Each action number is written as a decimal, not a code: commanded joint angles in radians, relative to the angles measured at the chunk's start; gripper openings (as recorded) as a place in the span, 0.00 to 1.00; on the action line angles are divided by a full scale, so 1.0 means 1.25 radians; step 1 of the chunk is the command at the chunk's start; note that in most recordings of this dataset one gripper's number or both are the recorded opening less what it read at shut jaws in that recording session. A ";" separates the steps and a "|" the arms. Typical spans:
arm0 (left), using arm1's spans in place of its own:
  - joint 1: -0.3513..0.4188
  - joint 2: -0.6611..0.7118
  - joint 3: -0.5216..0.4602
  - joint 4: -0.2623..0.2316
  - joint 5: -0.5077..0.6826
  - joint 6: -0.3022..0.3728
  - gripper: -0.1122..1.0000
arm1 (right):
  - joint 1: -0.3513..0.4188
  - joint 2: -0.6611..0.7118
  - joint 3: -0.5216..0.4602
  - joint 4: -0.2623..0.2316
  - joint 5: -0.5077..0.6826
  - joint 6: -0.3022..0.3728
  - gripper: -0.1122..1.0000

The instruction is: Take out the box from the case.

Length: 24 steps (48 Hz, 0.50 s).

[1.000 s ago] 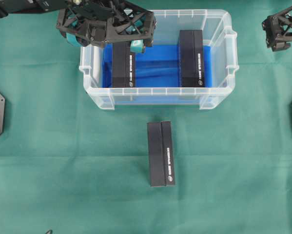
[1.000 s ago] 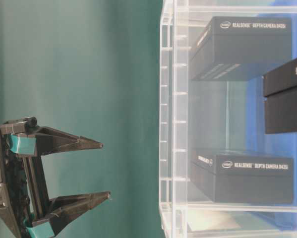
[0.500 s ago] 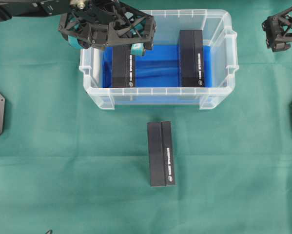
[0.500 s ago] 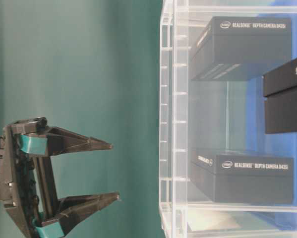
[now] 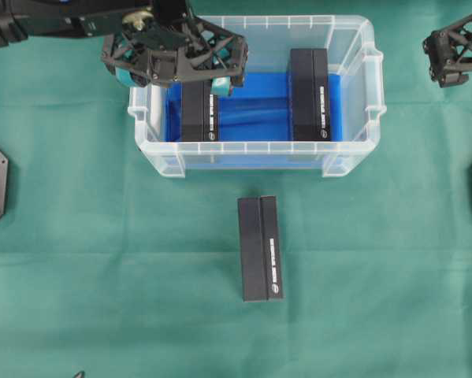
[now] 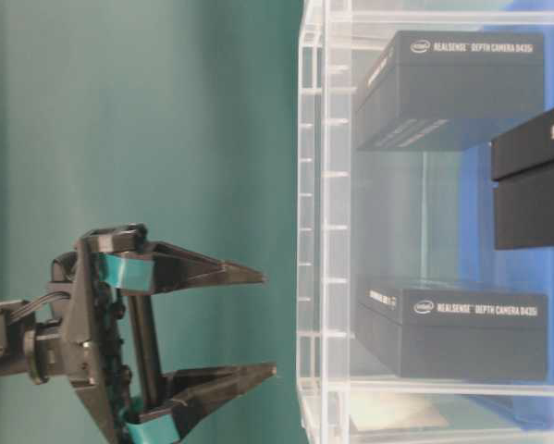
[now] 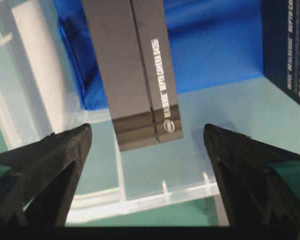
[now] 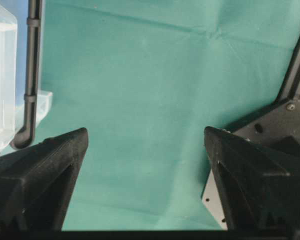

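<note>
left tool [image 5: 195, 79]: jaws wide, empty, pointing down | right tool [image 5: 443, 61]: jaws wide, empty

Left hand [image 5: 190, 79] hovers, apparently open, over case [image 5: 354, 150].

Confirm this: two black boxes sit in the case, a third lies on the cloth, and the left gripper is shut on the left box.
Wrong on the grip. The left gripper is open and holds nothing, poised over the left box in the case, as the left wrist view shows. The rest stands.

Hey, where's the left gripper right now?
In the overhead view the left gripper hangs open over the case's back-left corner, above the far end of the left black box, touching nothing.
</note>
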 commanded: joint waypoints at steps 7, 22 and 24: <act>0.005 0.000 0.018 0.002 -0.028 0.000 0.93 | -0.001 -0.009 -0.004 -0.002 -0.013 0.000 0.92; 0.016 0.029 0.040 0.002 -0.070 0.000 0.93 | -0.001 -0.009 0.002 -0.002 -0.015 -0.001 0.92; 0.018 0.031 0.048 0.001 -0.077 -0.001 0.93 | -0.002 -0.009 0.002 -0.002 -0.015 -0.001 0.92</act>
